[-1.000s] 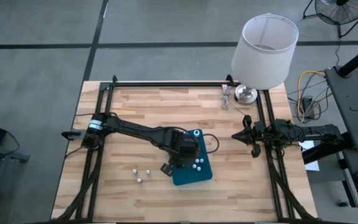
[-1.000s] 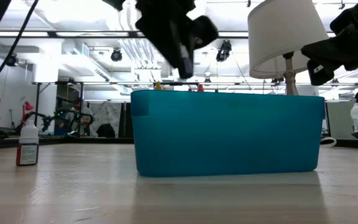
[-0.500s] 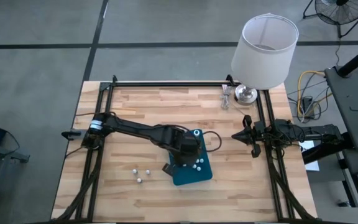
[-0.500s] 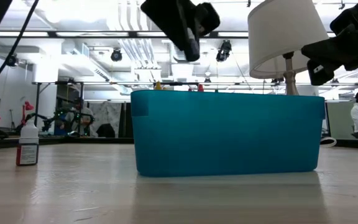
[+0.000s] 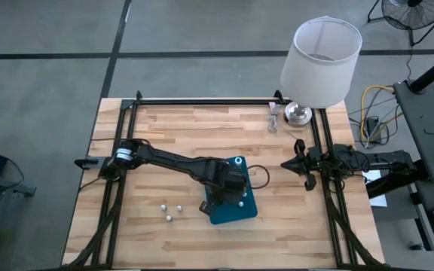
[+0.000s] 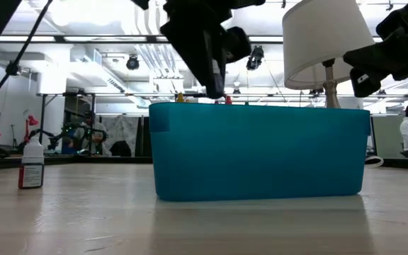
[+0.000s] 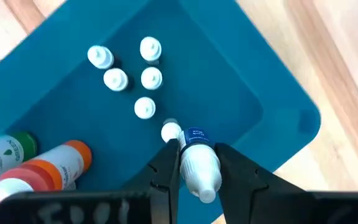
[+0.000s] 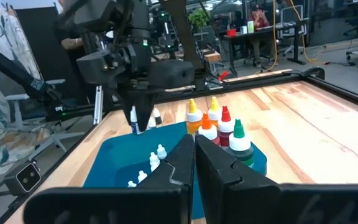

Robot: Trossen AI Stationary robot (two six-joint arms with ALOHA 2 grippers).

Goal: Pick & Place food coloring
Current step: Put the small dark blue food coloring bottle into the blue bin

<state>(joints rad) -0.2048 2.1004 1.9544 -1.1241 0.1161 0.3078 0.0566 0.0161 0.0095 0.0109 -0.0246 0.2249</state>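
Left wrist view shows you the left gripper clamped on one small white bottle, above the blue tray beside other bottles. It seems light, stiff, slippery; hold its cap. Right gripper waits closed.

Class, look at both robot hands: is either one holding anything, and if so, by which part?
The left hand grips a small white bottle by its cap, over the teal tray. The right hand is shut and holds nothing.
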